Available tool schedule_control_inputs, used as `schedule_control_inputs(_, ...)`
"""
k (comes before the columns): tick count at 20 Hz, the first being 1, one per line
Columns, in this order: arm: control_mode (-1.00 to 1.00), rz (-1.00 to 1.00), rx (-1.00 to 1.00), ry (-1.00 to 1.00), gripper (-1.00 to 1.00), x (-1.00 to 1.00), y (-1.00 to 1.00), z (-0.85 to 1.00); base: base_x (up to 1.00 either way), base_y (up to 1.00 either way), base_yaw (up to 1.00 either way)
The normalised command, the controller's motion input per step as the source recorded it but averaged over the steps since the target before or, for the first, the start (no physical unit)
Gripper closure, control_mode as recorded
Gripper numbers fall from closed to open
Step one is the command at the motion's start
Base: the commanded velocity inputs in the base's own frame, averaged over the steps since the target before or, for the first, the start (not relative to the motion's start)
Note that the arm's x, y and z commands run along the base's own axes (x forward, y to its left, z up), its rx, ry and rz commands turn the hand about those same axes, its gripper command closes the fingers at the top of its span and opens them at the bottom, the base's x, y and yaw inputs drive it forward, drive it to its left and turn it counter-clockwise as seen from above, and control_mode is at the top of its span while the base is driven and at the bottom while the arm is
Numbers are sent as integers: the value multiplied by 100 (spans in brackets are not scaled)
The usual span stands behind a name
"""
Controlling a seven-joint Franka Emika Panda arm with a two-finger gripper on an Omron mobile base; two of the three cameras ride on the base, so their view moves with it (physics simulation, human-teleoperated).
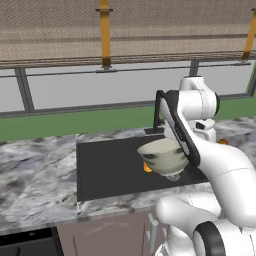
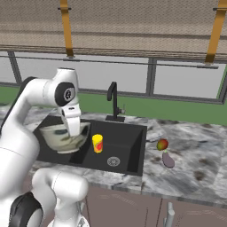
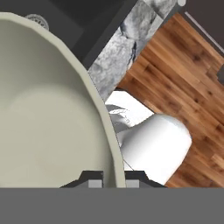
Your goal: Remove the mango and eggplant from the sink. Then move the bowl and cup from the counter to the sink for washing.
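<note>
Hand view, nearest first: the gripper (image 3: 110,183) has its two dark fingertips (image 3: 94,183) set on either side of the bowl's (image 3: 48,127) rim, one inside the wall and one outside, pinching it. The bowl's pale greenish-beige interior takes up the left side. Past its rim, a strip of marbled counter (image 3: 118,52) edge and wooden floor (image 3: 175,78); the sink's round drain (image 3: 37,19) peeks over the rim at the top left.

Right base view: the bowl (image 2: 60,137) hangs off the surface, held at its rim by the gripper (image 2: 73,133), over the left part of the dark sink (image 2: 128,142). The cup (image 2: 97,143) stands upright inside the basin, just right of the bowl, with the drain (image 2: 113,161) near it on the basin floor. The black faucet (image 2: 113,99) rises at the back rim. On the counter (image 2: 186,150) right of the sink, the mango (image 2: 162,144) and the eggplant (image 2: 168,159) lie just beside each other, both outside the basin.

Left base view: the bowl (image 1: 161,157) is tilted, above the sink (image 1: 107,167), partly behind the arm. A sliver of orange-yellow (image 1: 147,168) shows at its lower left edge. Farther back, green wall strip and window frames.
</note>
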Motion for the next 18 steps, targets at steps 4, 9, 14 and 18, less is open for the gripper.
schedule_control_inputs(4,-100,-4,0,0,100,0,-51,0,0,0,0)
schedule_control_inputs(9,-100,-4,0,0,100,0,-48,0,0,0,0)
schedule_control_inputs(14,-100,-6,0,0,100,0,-37,-3,0,0,0)
schedule_control_inputs(18,-100,-5,0,0,100,0,-37,-4,0,0,0)
